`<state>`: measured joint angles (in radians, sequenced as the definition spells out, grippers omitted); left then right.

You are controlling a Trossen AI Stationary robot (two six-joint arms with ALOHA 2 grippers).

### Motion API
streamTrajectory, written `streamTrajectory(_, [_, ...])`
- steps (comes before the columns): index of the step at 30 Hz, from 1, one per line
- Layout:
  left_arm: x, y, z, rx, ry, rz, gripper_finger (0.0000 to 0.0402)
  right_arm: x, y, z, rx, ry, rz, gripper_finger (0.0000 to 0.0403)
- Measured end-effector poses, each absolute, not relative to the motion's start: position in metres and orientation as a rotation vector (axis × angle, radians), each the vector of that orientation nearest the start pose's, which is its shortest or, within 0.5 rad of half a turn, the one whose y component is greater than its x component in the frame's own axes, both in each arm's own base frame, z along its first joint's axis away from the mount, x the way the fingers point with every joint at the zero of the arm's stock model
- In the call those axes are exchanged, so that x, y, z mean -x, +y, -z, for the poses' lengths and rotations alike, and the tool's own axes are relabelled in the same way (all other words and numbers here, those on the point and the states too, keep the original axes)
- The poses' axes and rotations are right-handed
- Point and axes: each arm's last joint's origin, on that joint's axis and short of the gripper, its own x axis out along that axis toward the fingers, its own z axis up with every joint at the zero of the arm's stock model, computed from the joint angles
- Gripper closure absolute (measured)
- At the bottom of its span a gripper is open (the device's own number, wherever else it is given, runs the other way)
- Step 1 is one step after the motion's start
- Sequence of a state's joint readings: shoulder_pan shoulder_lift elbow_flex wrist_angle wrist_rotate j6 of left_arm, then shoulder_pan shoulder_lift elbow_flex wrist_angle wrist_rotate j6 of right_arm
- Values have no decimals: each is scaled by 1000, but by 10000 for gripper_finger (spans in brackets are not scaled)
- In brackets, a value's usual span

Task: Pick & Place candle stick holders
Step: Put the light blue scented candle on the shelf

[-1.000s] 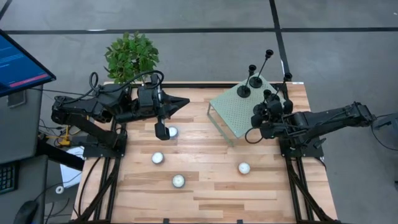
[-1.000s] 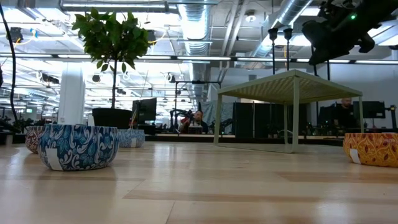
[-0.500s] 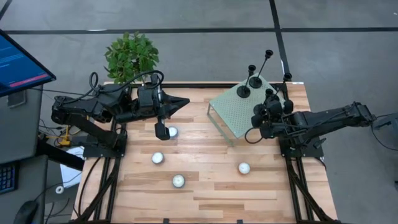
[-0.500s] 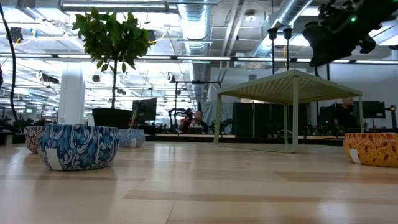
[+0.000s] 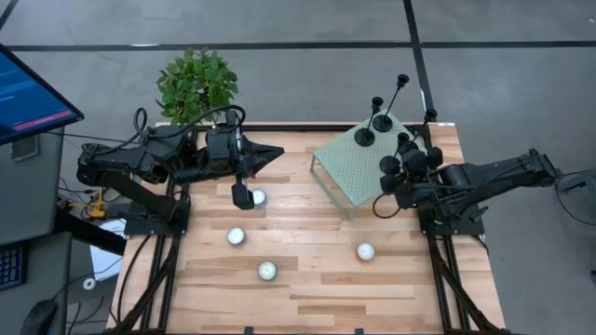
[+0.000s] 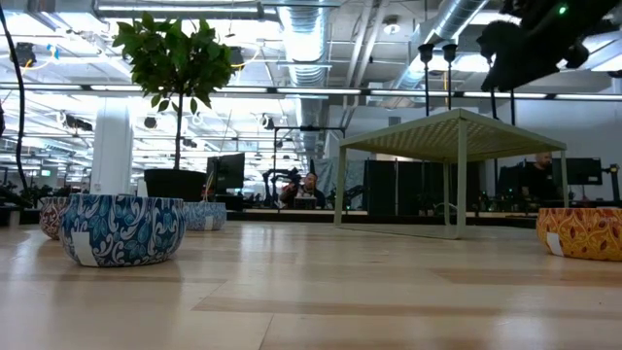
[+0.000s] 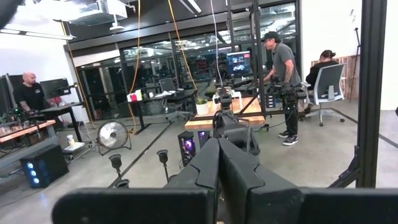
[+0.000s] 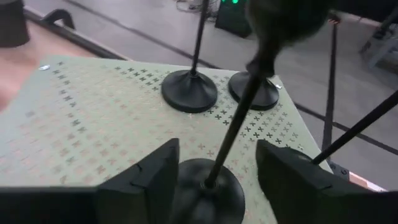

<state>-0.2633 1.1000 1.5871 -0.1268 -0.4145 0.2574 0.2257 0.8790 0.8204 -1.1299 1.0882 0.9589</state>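
Four black candle stick holders stand by their disc bases on a pale green perforated stand (image 5: pixel 349 163) at the table's far right. Two of them (image 8: pixel 189 90) (image 8: pixel 255 90) are toward its far corner. Another is at the stand's right edge, its thin stem (image 8: pixel 239 115) rising between my right gripper's (image 8: pixel 214 180) open fingers, which flank its base without plainly touching it. My left gripper (image 5: pixel 277 152) waits shut, raised over the table's far left and pointing right.
Several white round candles lie on the wooden table (image 5: pixel 258 197) (image 5: pixel 237 236) (image 5: pixel 267 271) (image 5: pixel 365 251). A potted plant (image 5: pixel 196 82) stands on the table's far left. Open table surface lies in front of the stand.
My right gripper has opened and let go of the nearest candle stick holder, which stays standing on the green stand. The gripper has also risen a little.
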Motion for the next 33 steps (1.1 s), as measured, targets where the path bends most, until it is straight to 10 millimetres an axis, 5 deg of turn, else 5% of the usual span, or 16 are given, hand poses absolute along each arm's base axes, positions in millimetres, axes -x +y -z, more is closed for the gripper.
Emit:
streamTrajectory(6, [-175,-35,-536,-146,-279,-187,379,-120,11,-294,-207,598,920,165])
streamTrajectory(10, [-178,-35,-519,-92,-107,-202,353,-111,21,-298,-374,746,706,167])
streamTrajectory(16, [-176,-34,-483,69,219,-237,302,-92,40,-299,-599,946,404,186])
streamTrajectory(22, [-182,-35,-445,126,560,-313,245,-73,58,-294,-677,1134,313,205])
streamTrajectory(33, [-193,-25,-348,75,935,-433,137,-61,86,-288,-589,1074,314,223])
